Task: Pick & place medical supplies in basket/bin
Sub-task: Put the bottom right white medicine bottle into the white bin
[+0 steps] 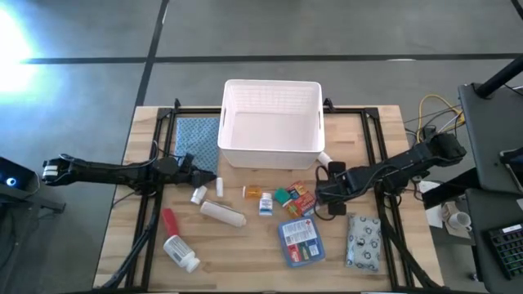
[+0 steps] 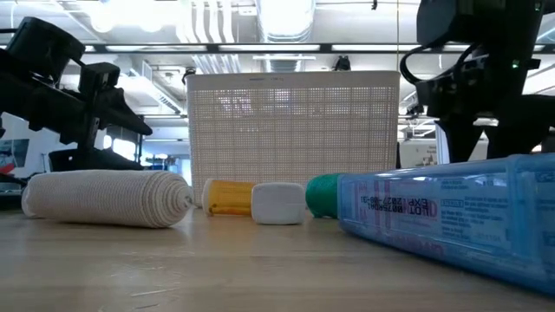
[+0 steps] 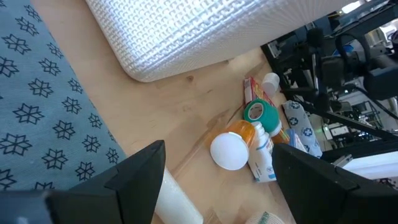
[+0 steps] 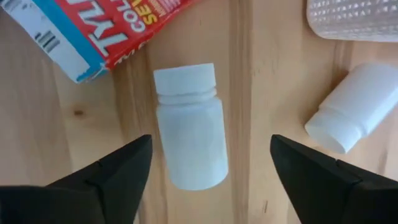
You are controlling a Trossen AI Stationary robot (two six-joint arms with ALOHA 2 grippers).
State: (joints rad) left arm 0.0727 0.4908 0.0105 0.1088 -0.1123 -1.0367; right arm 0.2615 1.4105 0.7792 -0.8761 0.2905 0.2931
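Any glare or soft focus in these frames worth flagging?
High view: strong floor glare at upper left. Low view: the blue pack nearest the lens looks soft, and ceiling lights shine behind the basket. Right wrist view: the small white bottle is sharp.

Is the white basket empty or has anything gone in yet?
Empty. The high view shows the white basket with a bare floor; the supplies, such as the blue pack, lie on the table outside it.

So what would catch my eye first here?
Probably the big white basket at the table's far middle, empty. Then the scatter of small supplies in front of it, like the blue pack. The right tool hovers open over a small white bottle.
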